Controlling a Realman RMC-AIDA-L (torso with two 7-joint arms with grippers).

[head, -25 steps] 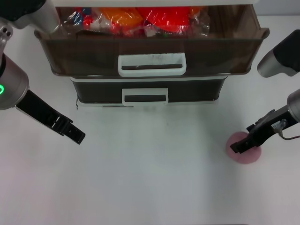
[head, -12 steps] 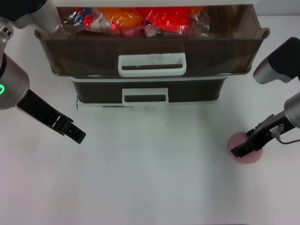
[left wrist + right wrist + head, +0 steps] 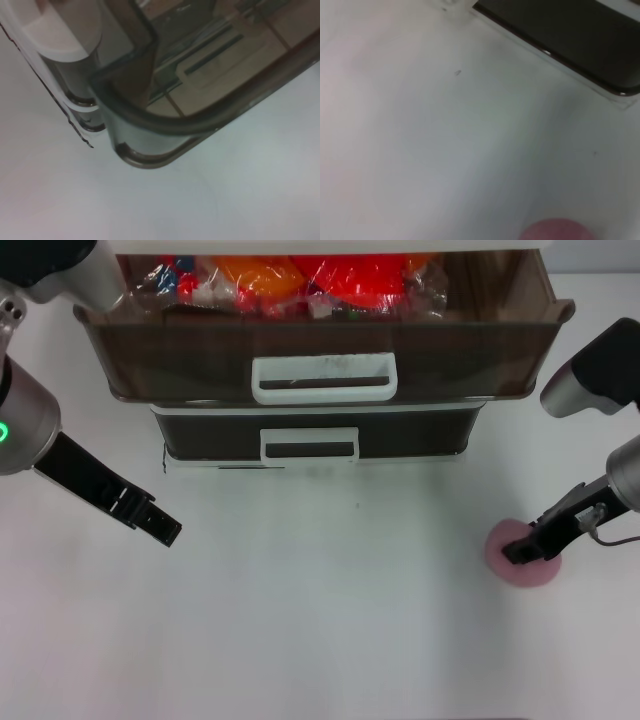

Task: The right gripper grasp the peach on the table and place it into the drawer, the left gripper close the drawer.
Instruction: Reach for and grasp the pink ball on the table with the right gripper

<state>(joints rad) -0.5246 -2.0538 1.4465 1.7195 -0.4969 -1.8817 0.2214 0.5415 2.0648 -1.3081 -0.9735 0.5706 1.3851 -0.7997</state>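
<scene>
Head view, grasp phase. I have the right gripper (image 3: 522,554) lowered onto the peach (image 3: 521,554), which lies on the table (image 3: 330,620) near its right edge, well apart from the drawer (image 3: 320,350). The black tip covers the middle of the fruit, so I cannot tell whether the jaws are wide, narrow, or already closed on it. In the right wrist view only a pink sliver of the peach (image 3: 559,230) shows at the border of the picture, with a dark corner of the cabinet beyond.

The drawer stands pulled out at the far edge of the table, its white loop handle (image 3: 324,378) facing me, with orange and red packets (image 3: 300,280) filling its rear part. Below it sits the narrower dark drawer (image 3: 312,435), shut.

The left gripper (image 3: 160,525) hangs over the table near the left edge, in front of the drawer's left corner, idle; its jaws look narrow, nearly together.

Risks, as I judge them: the peach is round and smooth, so an off-centre closure could squeeze it sideways and send it rolling toward the right edge. A shallow hold could let it slip during the lift. On delivery, the packets leave little free room, and a low approach could strike the drawer's front wall.
</scene>
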